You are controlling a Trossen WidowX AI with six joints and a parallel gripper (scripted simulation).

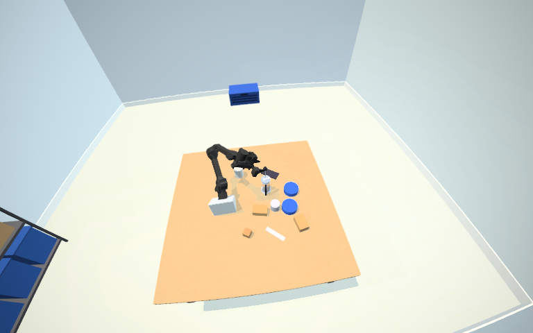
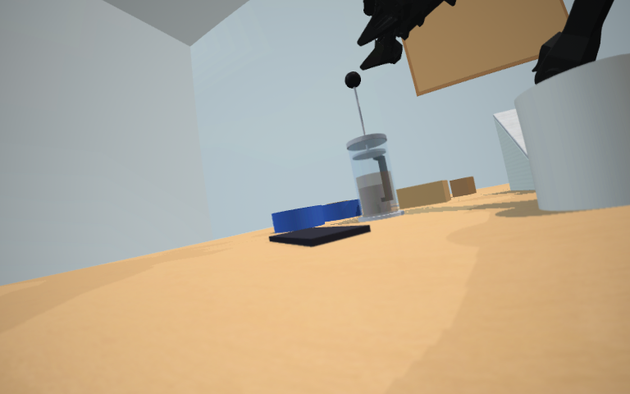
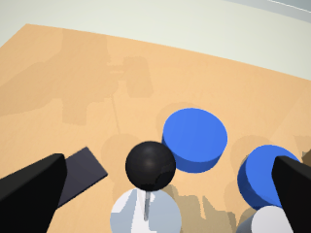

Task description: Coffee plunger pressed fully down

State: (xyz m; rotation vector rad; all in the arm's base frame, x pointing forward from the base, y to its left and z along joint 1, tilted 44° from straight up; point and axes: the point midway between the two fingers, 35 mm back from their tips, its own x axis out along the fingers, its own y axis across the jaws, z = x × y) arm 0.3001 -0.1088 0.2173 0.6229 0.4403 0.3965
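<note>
The coffee press (image 2: 369,197) (image 1: 265,179) (image 3: 127,214) stands upright on the table, with its lid (image 2: 367,140) on the glass. The black plunger knob (image 1: 265,168) (image 2: 352,79) (image 3: 151,166) is high above the lid on a long thin rod (image 2: 359,111). The filter disc is near the top of the glass, above the brown contents. My gripper (image 1: 261,165) (image 2: 360,56) (image 3: 171,166) is open and empty. Its fingertips are close to the knob and slightly above it in the exterior view. In the wrist view the knob shows between the spread fingers, left of centre; contact is not visible.
A dark flat slab (image 1: 271,173) (image 2: 320,235) (image 3: 85,172) lies beside the press. Two blue discs (image 1: 291,189) (image 3: 194,136) and a small white cylinder (image 1: 275,205) (image 3: 272,223) are nearby. A pale cylinder (image 1: 238,173) (image 2: 576,139) stands under the arm. Orange blocks (image 1: 259,209) and a white strip (image 1: 275,233) lie farther off.
</note>
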